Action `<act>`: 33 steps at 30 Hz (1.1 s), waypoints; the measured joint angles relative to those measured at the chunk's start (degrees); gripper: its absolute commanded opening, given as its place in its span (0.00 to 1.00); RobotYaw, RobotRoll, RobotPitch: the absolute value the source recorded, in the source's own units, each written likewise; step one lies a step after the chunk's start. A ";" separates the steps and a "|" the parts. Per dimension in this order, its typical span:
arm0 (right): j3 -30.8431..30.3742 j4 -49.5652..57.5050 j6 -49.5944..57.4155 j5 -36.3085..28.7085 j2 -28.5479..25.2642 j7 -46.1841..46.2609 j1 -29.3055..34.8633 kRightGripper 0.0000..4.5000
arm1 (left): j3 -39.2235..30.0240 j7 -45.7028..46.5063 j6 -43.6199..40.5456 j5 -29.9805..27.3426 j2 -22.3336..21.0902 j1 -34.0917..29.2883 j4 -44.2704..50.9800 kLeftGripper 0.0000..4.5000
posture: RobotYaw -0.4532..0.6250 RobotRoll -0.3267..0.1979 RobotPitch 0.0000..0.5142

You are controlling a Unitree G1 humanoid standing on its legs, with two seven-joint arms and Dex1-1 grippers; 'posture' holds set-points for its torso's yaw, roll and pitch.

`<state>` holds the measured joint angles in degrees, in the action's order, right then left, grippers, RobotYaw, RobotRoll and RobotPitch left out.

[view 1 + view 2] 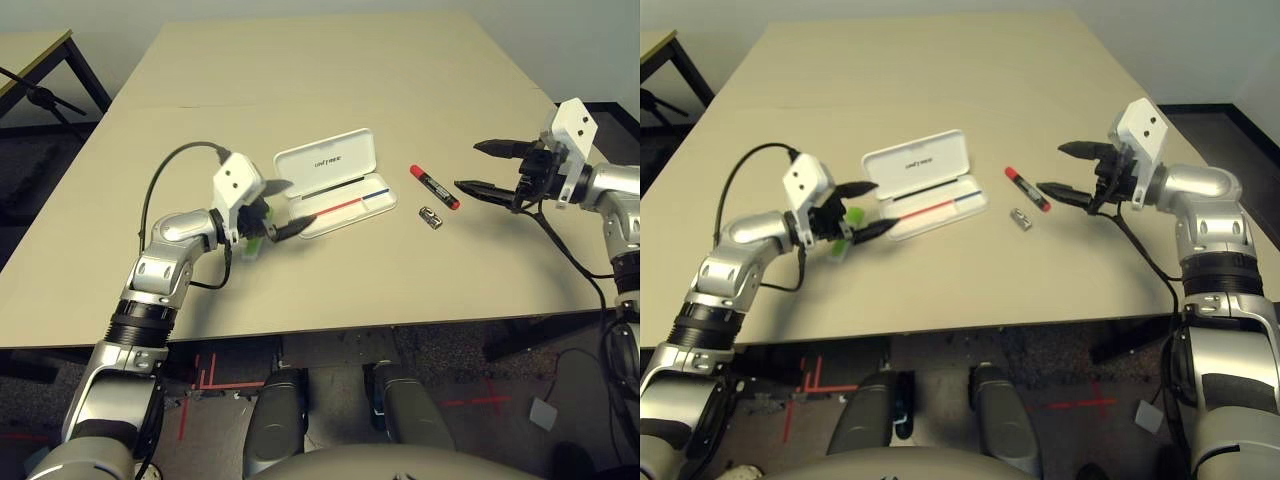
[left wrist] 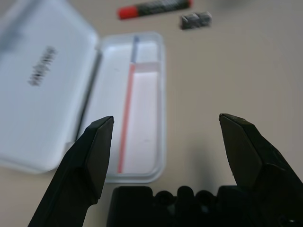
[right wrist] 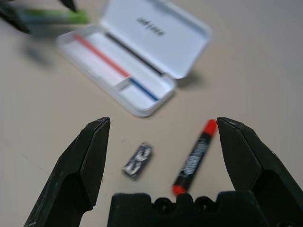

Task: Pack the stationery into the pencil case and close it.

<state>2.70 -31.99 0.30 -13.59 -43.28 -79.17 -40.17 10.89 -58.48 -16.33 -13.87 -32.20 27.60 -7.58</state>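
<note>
Risk I see: both grippers, left gripper and right gripper, hang spread and empty, so my left one could knock the open white hard-plastic pencil case at table centre, scattering the red marker with black label at its 3 o'clock.

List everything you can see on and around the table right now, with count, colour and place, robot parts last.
white hinged hard plastic pencil case: one, white with a red-and-blue stripe inside, lying open mid-table, nothing in it.
red marker with black label: one, on the table right of the case.
tiny silver-black cylinder: one, on the table just in front of the marker.
light green flat stick: one, on the table left of the case, beside the left gripper.
beige table: one, carrying all of these.
second table: one, part showing at far left.
left gripper: one, black, open, left of the case.
right gripper: one, black, open, right of the marker.
</note>
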 measured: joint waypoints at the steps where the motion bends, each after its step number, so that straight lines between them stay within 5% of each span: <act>1: -0.25 0.51 0.27 -0.03 -0.41 -1.37 0.00 1.00 | 1.23 -0.90 -0.68 0.62 -0.21 0.89 0.00 1.00 | 0.37 0.62 0.24; 11: -2.09 2.88 0.71 0.00 -1.36 -5.10 -0.17 1.00 | 6.41 -2.32 -9.23 6.29 0.01 9.01 -0.03 1.00 | 0.36 0.62 0.24; 33: -2.07 6.11 2.28 -0.44 -1.51 -4.05 -0.49 1.00 | 9.93 -1.63 -15.46 9.43 2.92 9.97 -5.12 1.00 | 0.34 0.62 0.24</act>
<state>0.63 -25.88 2.58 -14.03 -44.79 -83.21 -40.66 20.82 -60.11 -31.79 -4.44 -29.28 37.57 -12.70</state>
